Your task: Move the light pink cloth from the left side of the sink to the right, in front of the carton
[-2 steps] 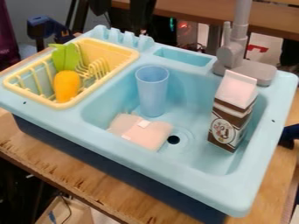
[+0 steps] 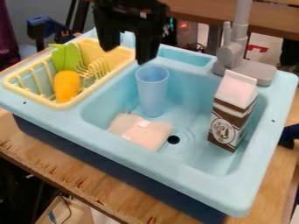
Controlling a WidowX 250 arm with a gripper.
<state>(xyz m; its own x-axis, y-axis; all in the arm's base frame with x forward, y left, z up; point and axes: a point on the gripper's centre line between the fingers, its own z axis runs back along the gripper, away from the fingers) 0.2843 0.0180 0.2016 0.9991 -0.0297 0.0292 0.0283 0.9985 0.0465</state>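
Note:
My black gripper (image 2: 125,52) hangs at the top of the view, over the sink's back rim between the yellow rack and the blue cup. Its two fingers are spread, with nothing between them. Just below and to the right, a blue cup (image 2: 153,92) stands upright in the light blue sink (image 2: 192,83). A pink cloth-like piece (image 2: 147,132) lies on the basin floor beside the drain. At the basin's right a brown and white carton (image 2: 232,113) stands slightly tilted. An orange carrot toy with green leaves (image 2: 67,85) rests in the yellow rack (image 2: 58,105).
The grey faucet (image 2: 232,52) rises at the back right of the sink, behind the carton. The sink sits on a wooden table (image 2: 76,173). A blue clamp-like object (image 2: 50,28) is at the upper left.
The gripper has come down from the top edge into view, above the sink's back rim. The cup, carton, pink piece and carrot have not moved.

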